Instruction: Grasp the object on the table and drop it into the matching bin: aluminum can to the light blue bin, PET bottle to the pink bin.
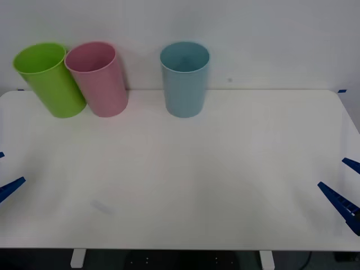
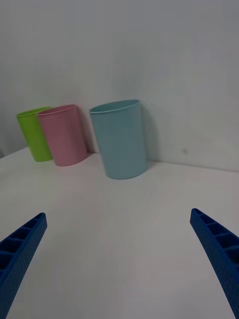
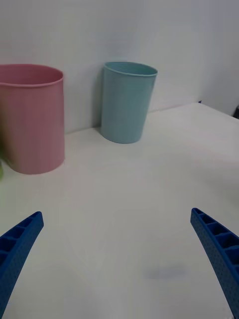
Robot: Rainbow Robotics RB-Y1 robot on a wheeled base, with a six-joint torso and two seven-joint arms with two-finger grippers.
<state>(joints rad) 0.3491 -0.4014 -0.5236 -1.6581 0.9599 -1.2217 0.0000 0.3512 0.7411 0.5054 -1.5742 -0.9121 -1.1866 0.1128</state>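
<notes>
I see the pink bin point(image 1: 98, 79), a tall tapering tumbler with a round open rim, upright at the far left of the white table point(image 1: 185, 180), touching a lime green bin point(image 1: 49, 79) on its left. The light blue bin point(image 1: 184, 79), same shape, stands upright apart, near the far edge's middle.
</notes>
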